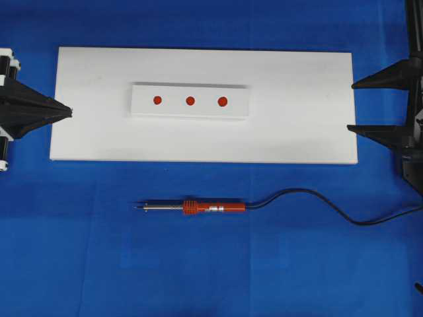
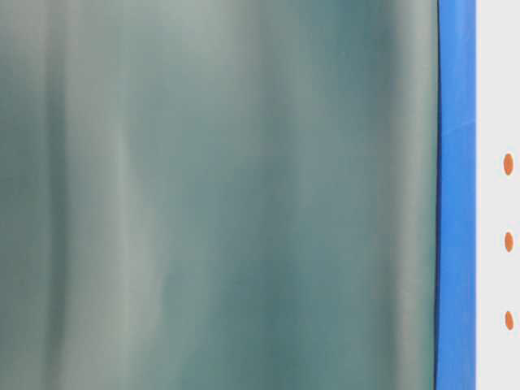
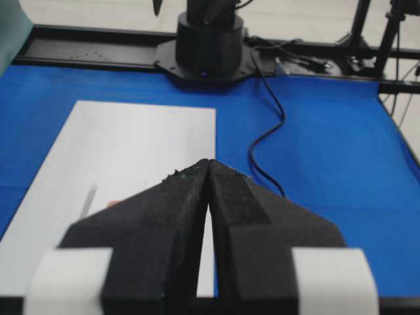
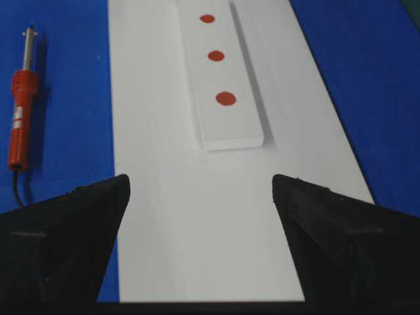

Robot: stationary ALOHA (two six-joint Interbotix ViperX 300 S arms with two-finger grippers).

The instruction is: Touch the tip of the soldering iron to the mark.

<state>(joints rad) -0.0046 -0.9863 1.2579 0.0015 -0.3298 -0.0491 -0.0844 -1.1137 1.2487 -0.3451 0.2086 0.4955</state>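
A: Where's the soldering iron (image 1: 198,208)?
B: I see it flat on the blue bench (image 1: 79,251), in front of the white board (image 1: 304,132), tip (image 1: 139,207) pointing toward my left side, cord (image 1: 330,208) trailing right. Well apart from both grippers.
A: Fingers?
B: Left gripper (image 1: 69,111) clenched, pads meeting, grasping nothing, at the board's left edge. Right gripper (image 1: 351,105) released, spread wide at the right edge.
A: Counts?
B: One iron, one board, one raised white strip (image 1: 190,101), three red marks (image 1: 190,101).
A: View differences?
B: Table-level view is mostly a blurred green surface; only the marks show at its edge. Right wrist view shows the iron; left wrist view shows only its cord.
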